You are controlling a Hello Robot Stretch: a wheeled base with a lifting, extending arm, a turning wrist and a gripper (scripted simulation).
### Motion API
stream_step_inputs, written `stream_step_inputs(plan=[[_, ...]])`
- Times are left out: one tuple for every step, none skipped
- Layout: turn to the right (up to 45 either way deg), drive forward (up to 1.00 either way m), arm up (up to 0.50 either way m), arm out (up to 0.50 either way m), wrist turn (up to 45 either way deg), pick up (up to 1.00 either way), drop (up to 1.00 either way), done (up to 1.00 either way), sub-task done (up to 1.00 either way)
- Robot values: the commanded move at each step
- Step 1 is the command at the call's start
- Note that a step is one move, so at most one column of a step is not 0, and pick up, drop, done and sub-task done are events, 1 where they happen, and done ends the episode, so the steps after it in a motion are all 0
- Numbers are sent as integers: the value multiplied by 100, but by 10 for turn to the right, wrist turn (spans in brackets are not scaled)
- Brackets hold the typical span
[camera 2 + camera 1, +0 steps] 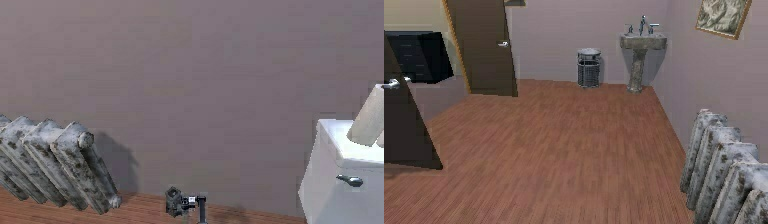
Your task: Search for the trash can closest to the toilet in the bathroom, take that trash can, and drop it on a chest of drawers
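Reddish-brown plank floor (554,150). Mottled grey ribbed radiator (55,160) against the wall, boxy white toilet tank (335,185) well apart. Grey stone pedestal sink (641,55) at the far wall; just beside it, grey slatted cylindrical trash can (589,68). Dark arm bar (201,209) barely showing, low by the floor; small dark gripper (173,202) holding nothing, grip state impossible to tell

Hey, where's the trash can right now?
In the forward view the trash can stands against the far wall, a little right of centre, just left of the pedestal sink and right of the dark door.
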Motion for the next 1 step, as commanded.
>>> stream_step_inputs(plan=[[0,0,0,0,450,0,0,0,0]])
